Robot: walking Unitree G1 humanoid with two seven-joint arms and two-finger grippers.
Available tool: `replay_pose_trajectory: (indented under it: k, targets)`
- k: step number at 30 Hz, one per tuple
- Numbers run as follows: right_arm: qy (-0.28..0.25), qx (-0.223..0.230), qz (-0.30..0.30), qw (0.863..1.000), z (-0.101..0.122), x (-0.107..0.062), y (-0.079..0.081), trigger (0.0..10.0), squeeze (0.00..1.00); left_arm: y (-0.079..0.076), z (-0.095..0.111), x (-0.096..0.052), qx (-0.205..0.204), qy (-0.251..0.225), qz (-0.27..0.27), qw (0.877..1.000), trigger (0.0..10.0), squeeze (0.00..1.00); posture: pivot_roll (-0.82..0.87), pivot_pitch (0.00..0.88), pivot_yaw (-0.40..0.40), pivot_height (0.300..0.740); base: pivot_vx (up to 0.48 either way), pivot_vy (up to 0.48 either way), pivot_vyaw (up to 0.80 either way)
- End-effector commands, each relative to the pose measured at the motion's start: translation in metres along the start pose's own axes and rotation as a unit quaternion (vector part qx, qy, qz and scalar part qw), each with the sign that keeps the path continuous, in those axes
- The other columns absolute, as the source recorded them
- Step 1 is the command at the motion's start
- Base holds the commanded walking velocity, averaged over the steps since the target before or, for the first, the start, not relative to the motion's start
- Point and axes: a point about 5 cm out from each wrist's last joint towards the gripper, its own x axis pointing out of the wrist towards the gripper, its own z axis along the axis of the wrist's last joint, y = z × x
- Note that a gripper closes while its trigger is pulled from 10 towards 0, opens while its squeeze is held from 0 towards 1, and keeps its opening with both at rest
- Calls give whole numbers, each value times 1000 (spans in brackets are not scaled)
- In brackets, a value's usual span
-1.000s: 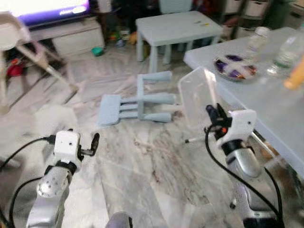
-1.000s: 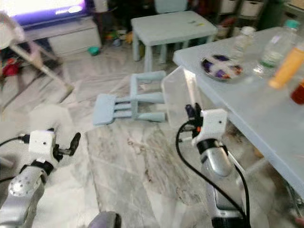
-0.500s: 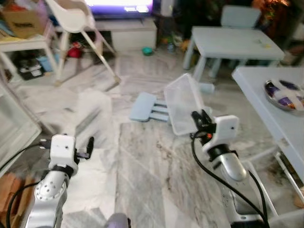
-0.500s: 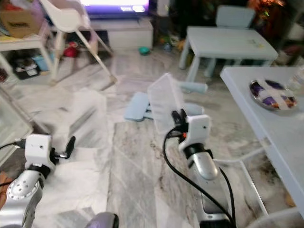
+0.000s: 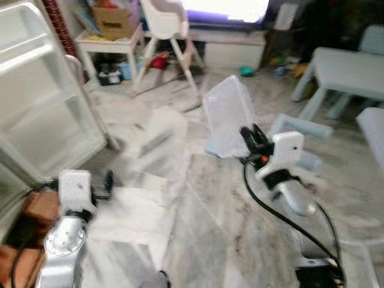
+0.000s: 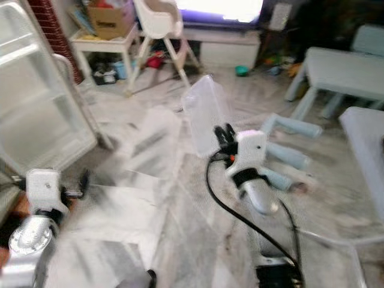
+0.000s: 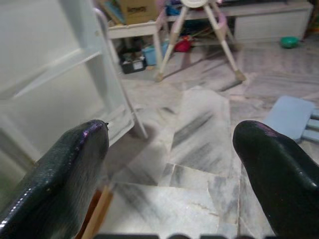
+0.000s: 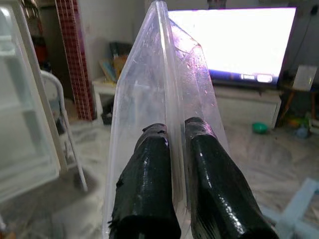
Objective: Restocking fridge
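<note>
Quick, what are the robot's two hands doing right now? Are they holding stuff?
Left gripper: open, holding nothing.
Right gripper: shut on the clear plastic container, pinching its thin wall.

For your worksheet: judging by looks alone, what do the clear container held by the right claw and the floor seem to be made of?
Clear container: probably thin plastic, glossy and see-through, since the room shows through its walls. The right claw is shut on its edge. Floor: looks like polished marble or marble-look tile, pale grey with dark veins and straight joints.
</note>
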Motion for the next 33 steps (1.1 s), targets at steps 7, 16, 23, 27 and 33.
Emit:
replay_pose_trajectory:
  k: [7,16,23,27,33]
  targets:
    - [-9,20,94,995,5,-1,30,10000,0,5,-2,0,-10,5,24,1000,10000,0,57,23,-32,740,0,0,788]
    - [2,4,149,989,0,-6,37,10000,0,4,-1,3,-7,5,23,1000,10000,0,56,21,-33,740,0,0,788]
    - [6,20,114,993,-2,-7,30,10000,0,6,-5,1,-26,14,37,999,10000,0,53,21,-27,740,0,0,788]
    - [28,62,30,997,-16,-8,10,10000,0,1,-10,-2,-64,28,38,997,10000,0,50,24,-21,740,0,0,788]
    - [34,79,-23,996,-20,-8,-5,10000,0,-2,-6,-1,-63,20,22,998,10000,0,51,27,-10,740,0,0,788]
